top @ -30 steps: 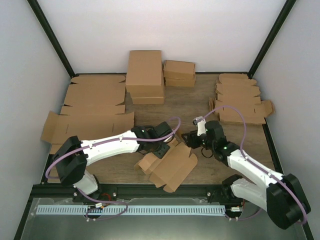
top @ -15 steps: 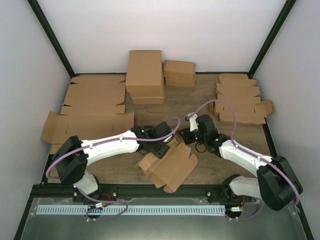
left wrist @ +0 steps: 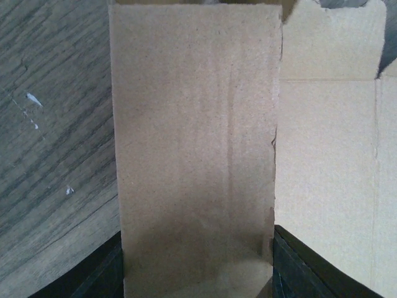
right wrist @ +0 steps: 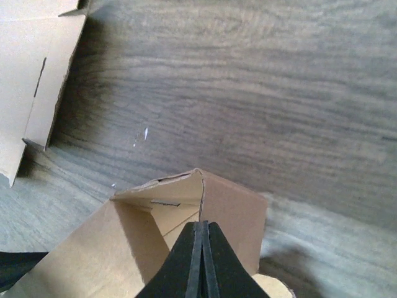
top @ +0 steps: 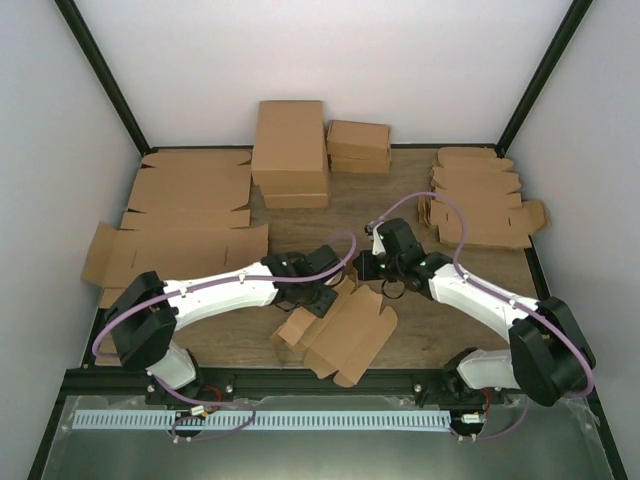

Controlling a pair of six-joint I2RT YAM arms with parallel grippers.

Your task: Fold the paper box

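The paper box (top: 345,330), a small brown die-cut piece partly folded, lies near the table's front middle. My left gripper (top: 318,295) is at its far left end. In the left wrist view an upright panel of the paper box (left wrist: 195,155) fills the gap of the left gripper (left wrist: 197,261), and both dark fingers (left wrist: 298,267) touch its edges. My right gripper (top: 372,272) is at the box's far right corner. In the right wrist view the right gripper (right wrist: 201,226) is shut, with its tips just above a raised corner of the paper box (right wrist: 239,214) and nothing seen between them.
Large flat cardboard sheets (top: 185,215) cover the table's left side. Big folded boxes (top: 290,150) and smaller ones (top: 358,145) stand at the back. A stack of die-cut blanks (top: 480,200) lies at the right. Bare wood table (top: 400,215) shows between them. White walls enclose three sides.
My right gripper has moved left and away from its base to the box's far corner, and has gone from open to shut. The left arm has not moved.
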